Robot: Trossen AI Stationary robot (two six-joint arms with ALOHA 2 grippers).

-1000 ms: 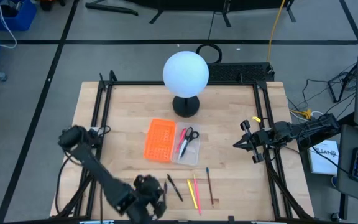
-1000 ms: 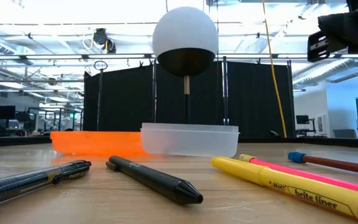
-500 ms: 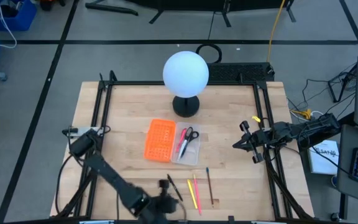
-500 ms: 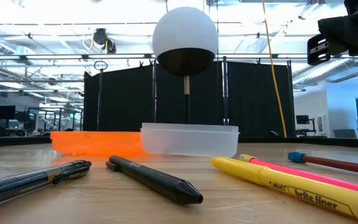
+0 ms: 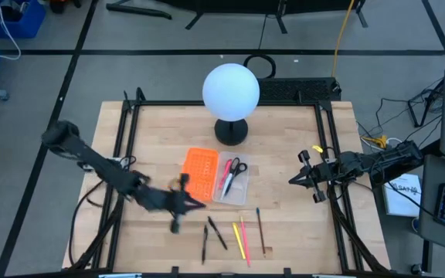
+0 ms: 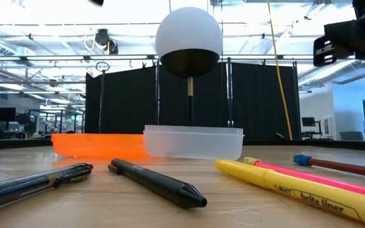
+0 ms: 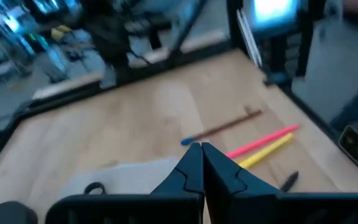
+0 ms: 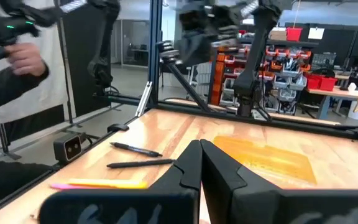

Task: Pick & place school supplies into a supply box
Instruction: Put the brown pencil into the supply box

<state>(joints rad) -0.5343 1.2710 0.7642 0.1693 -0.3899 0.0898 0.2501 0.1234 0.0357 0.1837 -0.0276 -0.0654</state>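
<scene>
— Wooden table point(image 5: 153, 147): clear box point(image 5: 233, 184) sits mid-frame holding scissors point(image 5: 236, 166); pens point(image 5: 222, 235) lie lower centre.

— Left claw point(image 5: 199, 203), closed and empty, hovers lower left of the box. Right claw point(image 5: 293, 179), also closed, is parked right.

— Fingers should be opened before descending squarely over one pen.

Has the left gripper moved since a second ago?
Yes. In the high view the left gripper has swung away from the table's near edge, up toward the orange panel, and now sits just beside its near corner, jaws shut and empty.
</scene>
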